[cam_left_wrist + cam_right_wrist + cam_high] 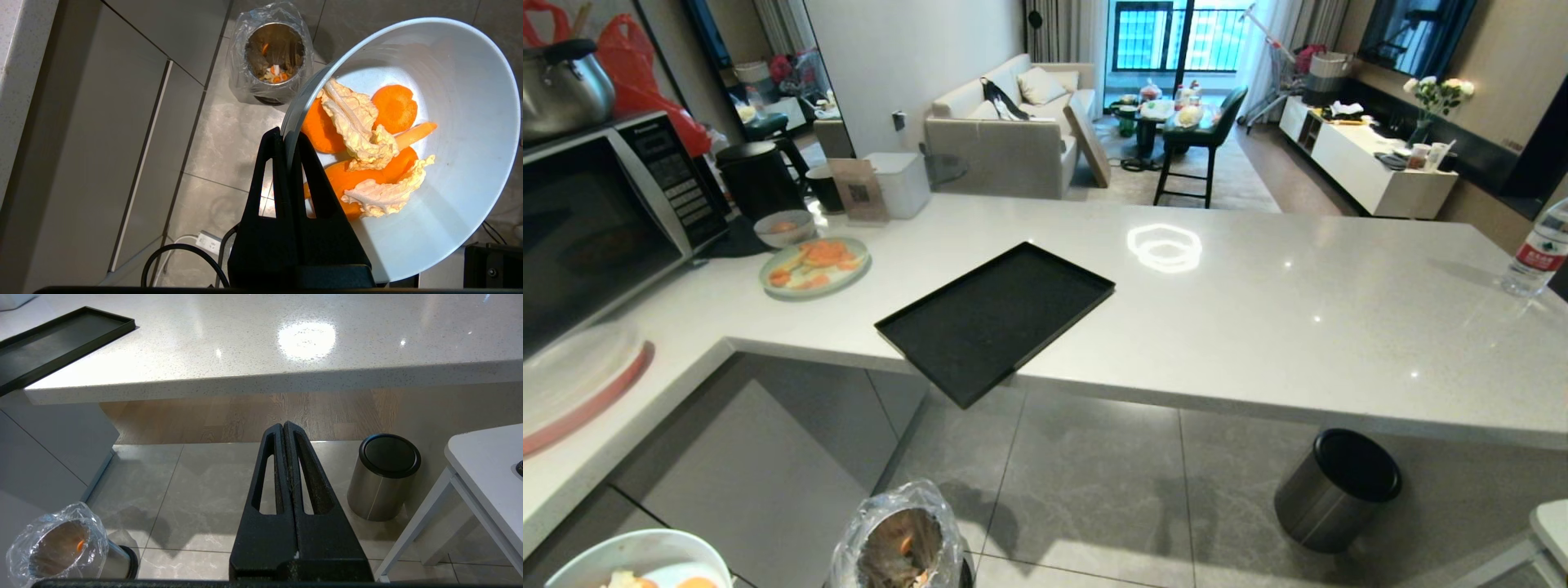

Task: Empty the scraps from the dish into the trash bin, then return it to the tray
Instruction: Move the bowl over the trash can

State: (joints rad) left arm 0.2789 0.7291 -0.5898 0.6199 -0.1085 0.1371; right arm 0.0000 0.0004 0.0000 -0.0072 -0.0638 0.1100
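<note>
Gripping the dish (449, 122) by its rim, left gripper (289, 141) clenched, bowl tilted above the floor; scraps (367, 151) of carrot and pale leaf resting inside; trash bin (271, 53) standing below on the tiles, bag-lined, holding bits; tray (996, 318) bare on the counter (1258, 327), overhanging its edge; right gripper (288, 433) parked low, jaws pressed together on nothing.

Bright ceiling glare pools on the countertop (1258, 310) beyond my right gripper (284, 424); frames sharp, head-view edges bow.
</note>
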